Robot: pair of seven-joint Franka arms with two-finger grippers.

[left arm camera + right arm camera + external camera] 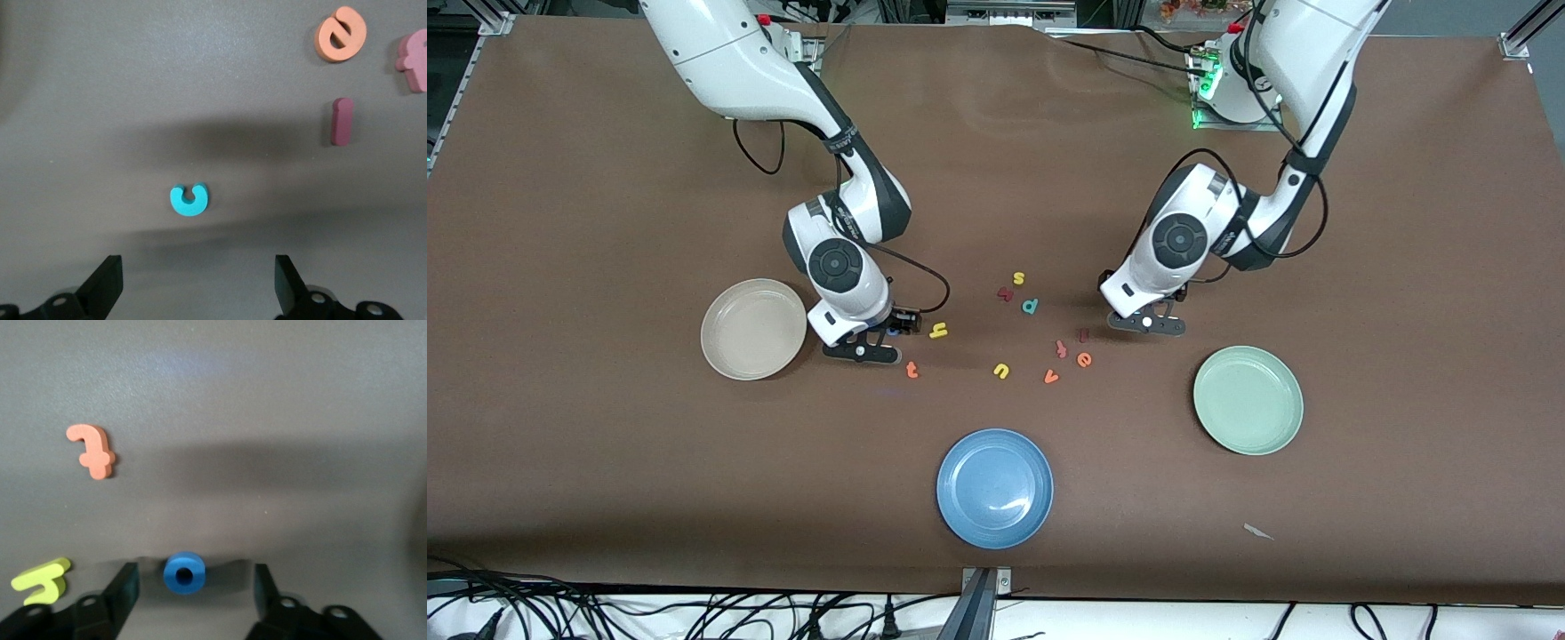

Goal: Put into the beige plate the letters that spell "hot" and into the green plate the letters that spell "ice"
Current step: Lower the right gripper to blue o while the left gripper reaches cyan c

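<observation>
Blue "o" (pixel 184 572) lies between right end effector's (pixel 195 588) open fingers; left end effector (pixel 197 283) open, empty, above "c" (pixel 189 199).

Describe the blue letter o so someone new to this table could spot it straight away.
Start at the beige plate. Beside it, the right gripper is down at the table, and the blue o lies between its jaws. It is the only blue ring; the h nearby is yellow.

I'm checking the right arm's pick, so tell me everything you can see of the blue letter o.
The blue "o" is a small thick foam ring with a round hole, lying flat on the brown table beside the beige plate. It sits between the open fingers of the right gripper, neither visibly touching it. The yellow "h" lies close by.
</observation>
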